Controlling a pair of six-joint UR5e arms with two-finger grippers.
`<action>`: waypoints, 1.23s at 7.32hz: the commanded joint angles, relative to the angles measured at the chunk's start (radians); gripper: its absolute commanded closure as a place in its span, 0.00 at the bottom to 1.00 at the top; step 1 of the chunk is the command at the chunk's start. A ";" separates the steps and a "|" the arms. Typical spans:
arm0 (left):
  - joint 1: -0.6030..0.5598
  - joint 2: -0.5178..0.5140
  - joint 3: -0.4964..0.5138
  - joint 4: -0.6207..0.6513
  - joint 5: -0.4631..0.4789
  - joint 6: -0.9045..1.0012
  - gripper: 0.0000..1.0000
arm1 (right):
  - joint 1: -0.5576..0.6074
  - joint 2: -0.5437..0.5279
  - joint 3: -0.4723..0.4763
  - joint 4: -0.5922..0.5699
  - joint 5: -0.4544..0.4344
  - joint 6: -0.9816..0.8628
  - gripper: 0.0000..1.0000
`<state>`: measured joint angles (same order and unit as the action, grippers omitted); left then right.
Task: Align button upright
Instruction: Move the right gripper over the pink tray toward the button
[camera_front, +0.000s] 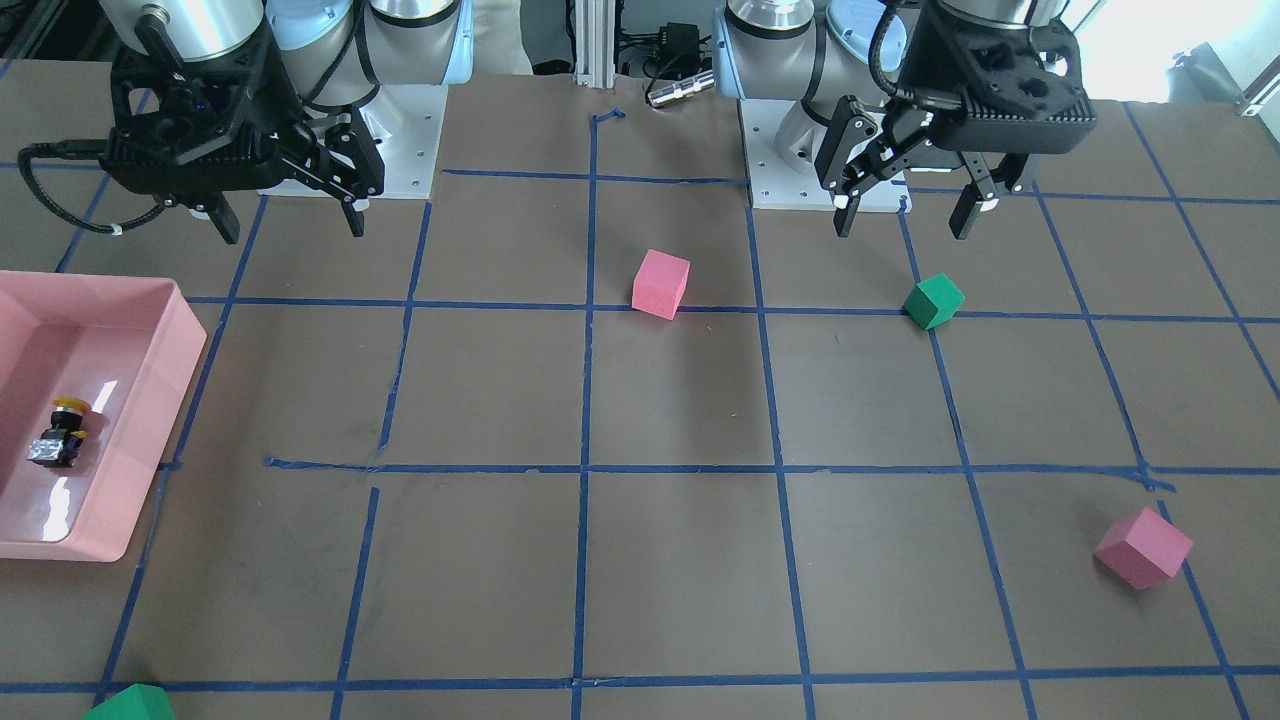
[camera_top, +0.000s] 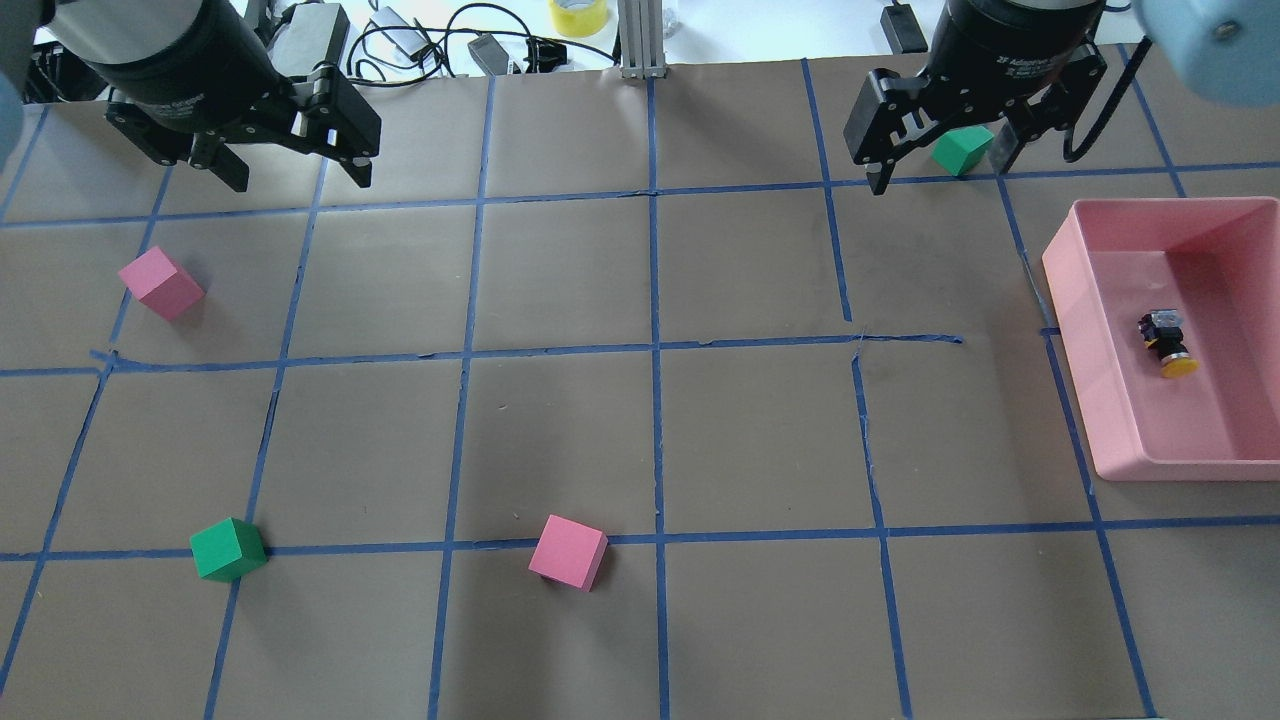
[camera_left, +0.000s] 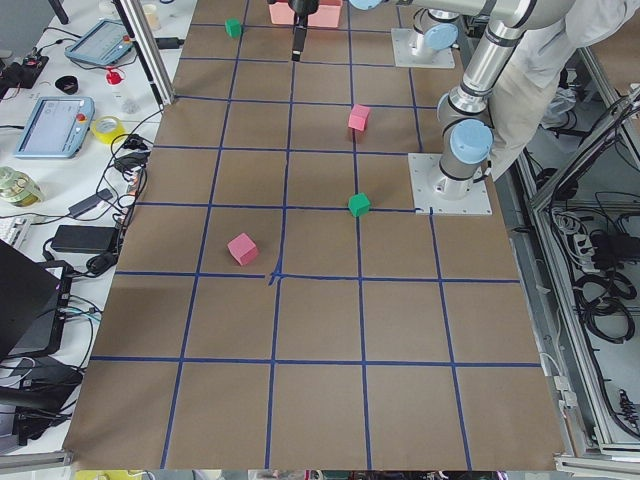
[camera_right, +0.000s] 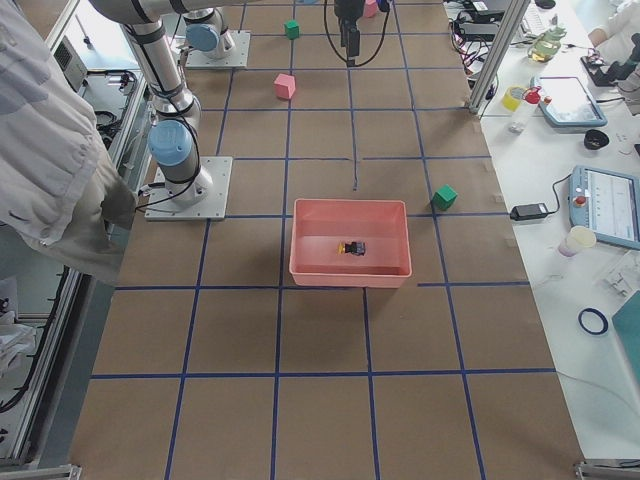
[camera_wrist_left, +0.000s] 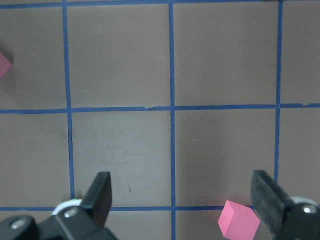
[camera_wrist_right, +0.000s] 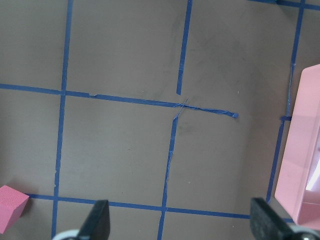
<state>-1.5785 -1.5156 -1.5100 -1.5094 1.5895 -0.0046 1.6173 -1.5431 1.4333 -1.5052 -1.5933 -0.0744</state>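
Green cube (camera_front: 130, 705) near pink tray (camera_front: 186, 335); button (camera_front: 62, 435) lying inside.

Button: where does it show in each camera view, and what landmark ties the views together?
Front-facing: button far left, inside pink tray.
Overhead: right edge, inside tray.
Exterior right: centre, inside tray.
Exterior left: cannot tell.
Left wrist: not in it.
Right wrist: not in it.
Shared landmark: the pink tray.

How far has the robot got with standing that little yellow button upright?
Nothing looks done: the button lies on its side in the pink tray. Nothing is in hand; the right gripper and left gripper hang open, away from it. Grasping and standing it up remain.
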 joint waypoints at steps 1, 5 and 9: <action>0.000 0.000 0.001 0.000 -0.002 0.000 0.00 | -0.061 0.006 0.001 -0.018 0.009 -0.004 0.00; 0.000 0.000 -0.001 0.000 0.003 0.000 0.00 | -0.414 0.107 0.018 -0.046 0.016 -0.284 0.00; 0.000 0.000 -0.003 0.000 0.003 0.000 0.00 | -0.623 0.214 0.243 -0.451 0.085 -0.444 0.00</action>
<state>-1.5784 -1.5156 -1.5120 -1.5095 1.5923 -0.0046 1.0530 -1.3589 1.5885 -1.8295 -1.5565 -0.4680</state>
